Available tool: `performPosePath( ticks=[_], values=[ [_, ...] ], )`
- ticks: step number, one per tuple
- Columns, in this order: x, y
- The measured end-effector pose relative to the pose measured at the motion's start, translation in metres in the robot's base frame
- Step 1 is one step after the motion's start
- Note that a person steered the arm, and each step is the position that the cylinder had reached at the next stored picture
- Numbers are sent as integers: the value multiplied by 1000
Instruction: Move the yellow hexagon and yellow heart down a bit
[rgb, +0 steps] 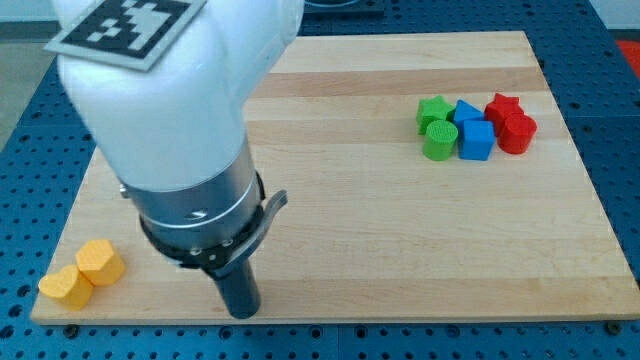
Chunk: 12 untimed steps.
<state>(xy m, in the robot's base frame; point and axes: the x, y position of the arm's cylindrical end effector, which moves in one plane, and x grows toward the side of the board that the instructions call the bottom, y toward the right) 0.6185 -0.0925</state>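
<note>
The yellow hexagon (101, 261) lies near the board's lower left corner. The yellow heart (66, 286) touches it on its lower left, close to the board's bottom edge. My rod comes down from the large white arm housing (170, 90), and my tip (243, 313) rests on the board near the bottom edge, well to the right of the two yellow blocks and apart from them.
A cluster sits at the upper right: a green star (434, 109), a green cylinder (440, 141), a blue triangle-like block (466, 111), a blue cube (477, 140), a red star (503, 105) and a red cylinder (518, 133). The wooden board (380, 230) lies on a blue perforated table.
</note>
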Motion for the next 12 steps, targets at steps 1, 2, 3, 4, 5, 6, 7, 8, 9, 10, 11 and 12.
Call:
performPosePath(
  ticks=[1, 2, 3, 4, 5, 6, 7, 8, 9, 10, 11, 12],
  values=[
    [1, -8],
    [0, -12],
    [0, -24],
    [0, -27],
    [0, -31],
    [0, -31],
    [-1, -48],
    [-50, -61],
    [-74, -64],
    [-63, -122],
    [-88, -174],
    [-132, -211]
  ],
)
